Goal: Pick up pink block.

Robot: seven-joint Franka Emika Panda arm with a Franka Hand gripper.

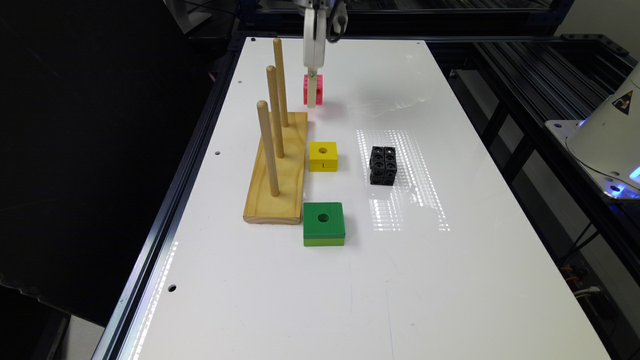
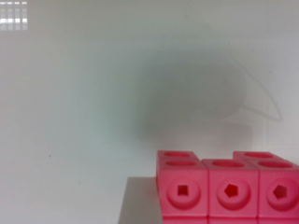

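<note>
Exterior view: gripper [image 1: 312,95] down over pink block [image 1: 318,90], beside pegboard [image 1: 277,170] far end. Jaw state: cannot tell. Probably light, rigid, slick plastic; best pinched across flat opposite faces.

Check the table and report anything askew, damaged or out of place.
Nothing stands out. The wooden peg stand, yellow block, green block and black block sit flat and apart on the white table. The pink block looks intact, with the gripper down at it.
</note>
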